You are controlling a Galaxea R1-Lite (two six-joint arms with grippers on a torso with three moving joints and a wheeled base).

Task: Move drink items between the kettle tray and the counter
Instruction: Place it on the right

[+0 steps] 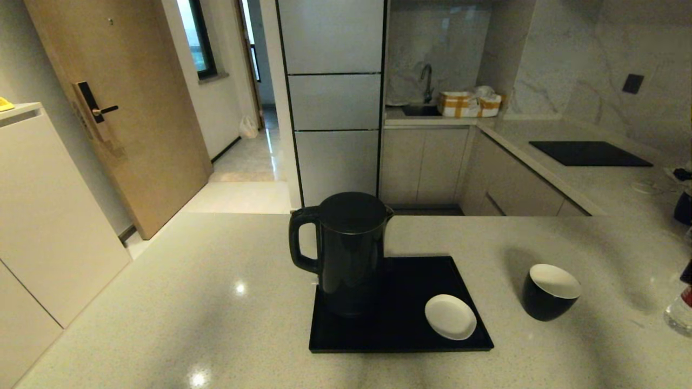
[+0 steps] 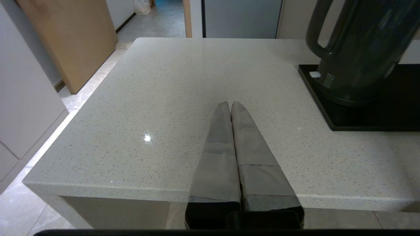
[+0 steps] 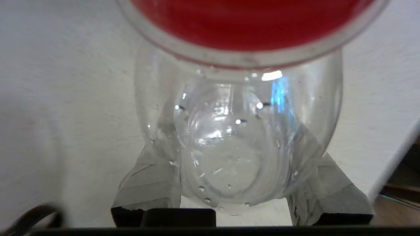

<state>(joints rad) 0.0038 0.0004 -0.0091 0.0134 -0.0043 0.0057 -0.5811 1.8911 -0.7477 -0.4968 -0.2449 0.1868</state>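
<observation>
Leftmost, the desk (image 1: 162, 302) runs as a wide bare stretch of pale speckled stone from its left edge, beyond which the floor drops away, up to the kettle tray (image 1: 400, 337). The left gripper (image 2: 230, 105) hangs over the near edge of that bare stretch, its fingers (image 2: 220, 137) pressed together with nothing between them, touching nothing and well apart from the tray's left rim.

Next comes the kettle tray, lying flat near the middle of the desk, with a strip of open stone between its near rim and the desk's near edge. The black kettle (image 1: 346, 251) stands upright on the tray's left half, its loop handle pointing left and reaching out past the tray's left rim. A small white saucer (image 1: 450, 316) lies on the tray's near right corner, just inside the rim.

Right of the tray, with a gap of bare stone between, the black cup (image 1: 550, 293) stands on the desk, white inside, tipped slightly in appearance toward the right.

Further right, at the far right margin of the head view, the clear bottle (image 1: 680, 313) shows only in part. In the right wrist view the right gripper (image 3: 241, 183) is clasped on the bottle (image 3: 236, 137), one finger (image 3: 151, 183) on either side of the clear lower body below the red label, close to the desk's edge.
</observation>
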